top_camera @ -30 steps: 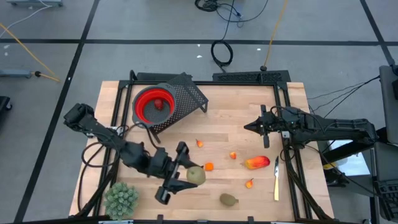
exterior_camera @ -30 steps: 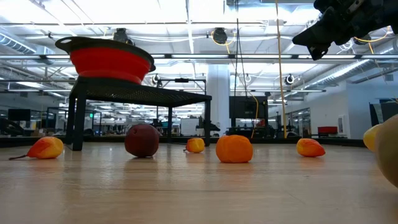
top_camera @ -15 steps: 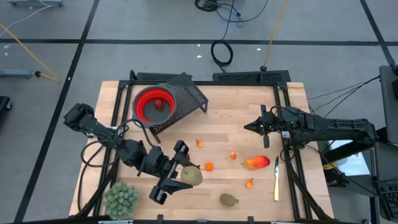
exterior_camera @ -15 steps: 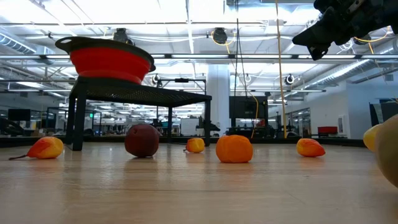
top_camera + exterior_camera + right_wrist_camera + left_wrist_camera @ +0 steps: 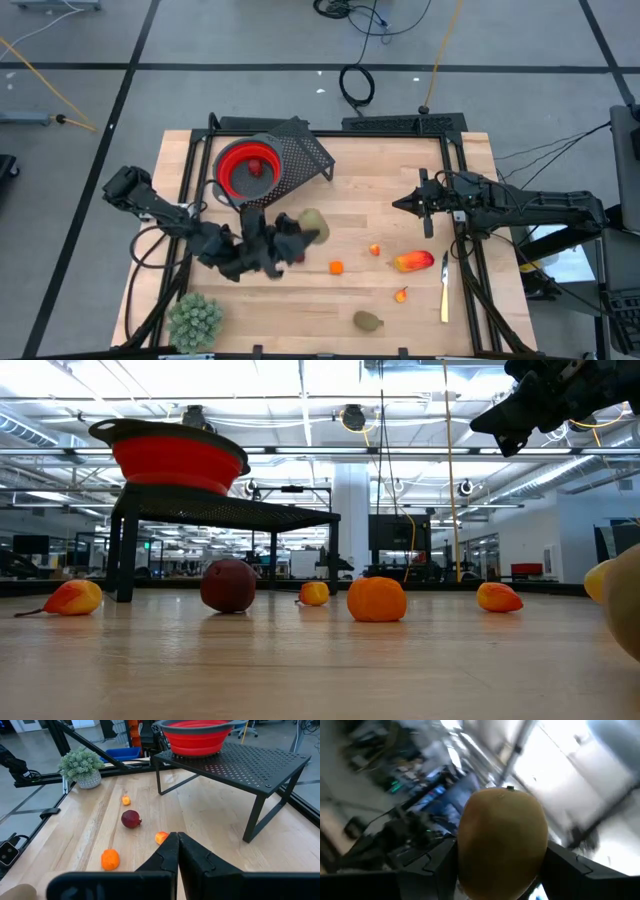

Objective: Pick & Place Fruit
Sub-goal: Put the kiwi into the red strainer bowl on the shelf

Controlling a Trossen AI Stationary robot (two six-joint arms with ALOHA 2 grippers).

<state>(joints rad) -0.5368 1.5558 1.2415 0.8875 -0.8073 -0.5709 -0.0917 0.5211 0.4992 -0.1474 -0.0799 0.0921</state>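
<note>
My left gripper is shut on a brownish-green oval fruit, held above the table near the black mesh stand. That fruit fills the lower middle of the left wrist view. A red bowl on the stand holds a red fruit. On the wood lie an orange piece, two tiny bits, a longer red-orange-yellow piece and a second oval. My right gripper waits shut above the table's right side, seen also in its wrist view. My left gripper pinches the oval fruit by its two opposite sides, one dark finger on each side. The fingers come from the table's left, slanting upward. The fruit is lifted clear of the table, its end sticking out past the fingertips.
A pale green spiky plant stands at the near left corner. A yellow-handled knife lies near the right edge. In the low view a dark red ball and an orange piece rest on the wood beside the stand.
My left gripper has swung from pointing at the table's right side toward the far edge and the stand, rolling and tipping upward. The oval fruit in its fingers has gone with it, from over the table's middle to nearer the stand.
</note>
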